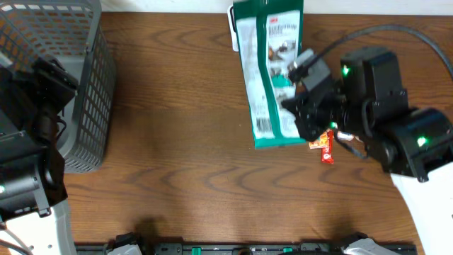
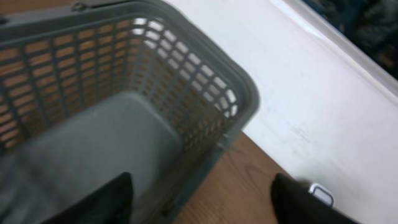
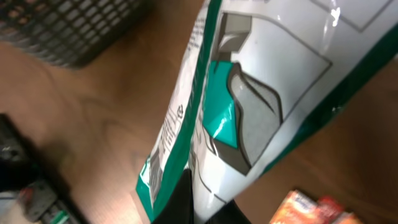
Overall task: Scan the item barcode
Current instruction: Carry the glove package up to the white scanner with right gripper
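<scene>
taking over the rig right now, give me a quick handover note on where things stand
Left gripper: jaws open and empty, above the grey basket.
Right gripper: jaws shut on the green and white bag, gripping it along one long edge.
Small orange snack packet: loose on the table, right beside the right gripper.
Done: the bag is in the grip.
Left: get its barcode read. No scanner is clearly identifiable in any view, and the pictures do not show whether a scan has happened.
</scene>
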